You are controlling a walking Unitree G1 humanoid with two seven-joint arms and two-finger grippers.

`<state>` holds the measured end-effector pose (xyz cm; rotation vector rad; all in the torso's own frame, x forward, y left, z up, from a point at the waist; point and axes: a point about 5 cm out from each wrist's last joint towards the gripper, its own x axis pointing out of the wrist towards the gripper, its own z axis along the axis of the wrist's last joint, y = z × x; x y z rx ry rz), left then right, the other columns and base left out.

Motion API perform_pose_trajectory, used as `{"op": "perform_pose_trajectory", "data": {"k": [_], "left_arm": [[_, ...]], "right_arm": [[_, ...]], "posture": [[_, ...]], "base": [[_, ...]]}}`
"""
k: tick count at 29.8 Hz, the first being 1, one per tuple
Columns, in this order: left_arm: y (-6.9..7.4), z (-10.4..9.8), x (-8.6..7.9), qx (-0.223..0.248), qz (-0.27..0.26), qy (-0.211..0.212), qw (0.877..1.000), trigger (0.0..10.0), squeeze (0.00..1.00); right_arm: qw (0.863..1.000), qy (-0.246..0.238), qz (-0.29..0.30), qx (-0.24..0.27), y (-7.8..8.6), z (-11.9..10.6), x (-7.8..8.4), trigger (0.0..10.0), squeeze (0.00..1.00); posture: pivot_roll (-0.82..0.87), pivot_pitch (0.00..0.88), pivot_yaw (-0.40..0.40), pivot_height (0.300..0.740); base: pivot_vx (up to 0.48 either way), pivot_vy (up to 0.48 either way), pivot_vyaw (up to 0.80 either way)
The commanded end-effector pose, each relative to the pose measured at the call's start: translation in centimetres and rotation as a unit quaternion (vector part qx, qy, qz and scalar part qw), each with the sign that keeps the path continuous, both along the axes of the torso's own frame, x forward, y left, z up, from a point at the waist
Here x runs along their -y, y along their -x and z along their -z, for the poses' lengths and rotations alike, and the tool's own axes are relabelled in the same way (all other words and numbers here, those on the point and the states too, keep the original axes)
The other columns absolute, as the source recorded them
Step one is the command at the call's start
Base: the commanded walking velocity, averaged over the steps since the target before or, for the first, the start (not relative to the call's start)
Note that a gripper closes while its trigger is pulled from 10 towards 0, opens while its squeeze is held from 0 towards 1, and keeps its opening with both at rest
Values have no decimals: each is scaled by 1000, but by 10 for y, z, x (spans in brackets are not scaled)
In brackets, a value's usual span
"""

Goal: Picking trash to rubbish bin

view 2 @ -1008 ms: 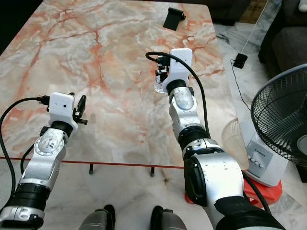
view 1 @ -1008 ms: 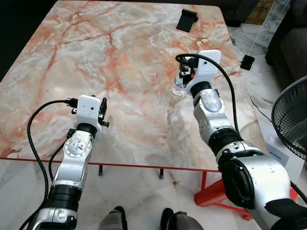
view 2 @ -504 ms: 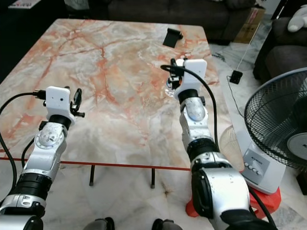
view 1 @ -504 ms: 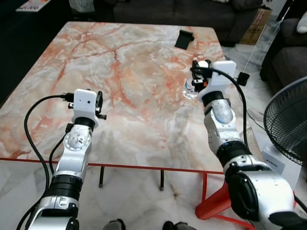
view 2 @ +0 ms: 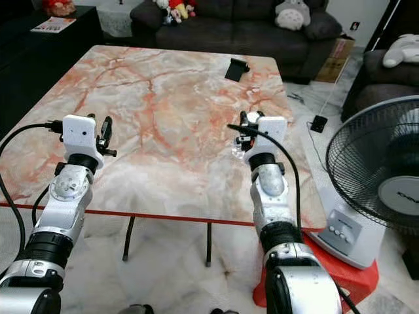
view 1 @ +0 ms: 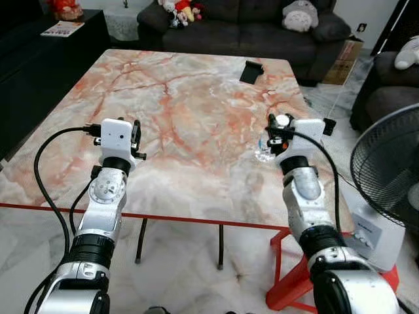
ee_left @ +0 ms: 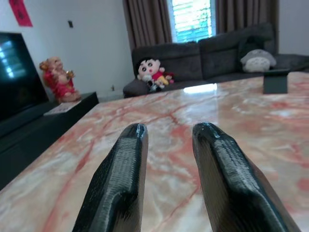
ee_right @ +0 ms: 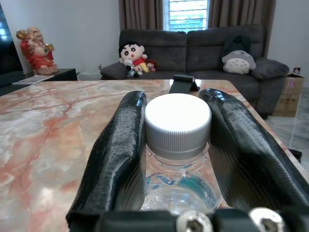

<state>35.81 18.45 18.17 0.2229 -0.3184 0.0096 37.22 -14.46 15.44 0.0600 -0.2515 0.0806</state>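
Observation:
A small clear plastic bottle with a white cap sits between the two black fingers of my right gripper, which is shut on it. In the left eye view the bottle hangs under the right gripper over the right part of the marble table. Whether its base touches the tabletop I cannot tell. My left gripper is open with nothing between its fingers. It hovers over the table's front left part.
A black object stands near the table's far edge. A standing fan is close on the right, with a red stool by the table's corner. A dark sofa with plush toys lies beyond, and a black cabinet on the left.
The whole view has pulled back and tilted up, so the sofa and more of the fan now show. My right gripper keeps hold of the bottle. The left gripper stays open.

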Motion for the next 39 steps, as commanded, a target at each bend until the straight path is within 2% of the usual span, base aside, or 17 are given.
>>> {"op": "perform_pose_trajectory", "data": {"k": [1, 24, 39], "left_arm": [[-1, 3, 2, -4, 5, 2, 1000, 10000, 0], [-1, 6, 8, -1, 18, 6, 1000, 10000, 0], [-1, 6, 2, 1, 16, 1, 1000, 10000, 0]], "right_arm": [[1000, -4, 8, 17, 0, -10, 2, 10000, 0], [1000, -12, 24, 14, 0, -12, 4, 10000, 0], [1000, -14, 26, 7, 1, -9, 3, 10000, 0]], "posture": [[26, 30, -31, 740], [26, 0, -29, 740], [37, 0, -28, 740]], "base": [[0, 0, 0], [0, 0, 0], [0, 0, 0]]}}
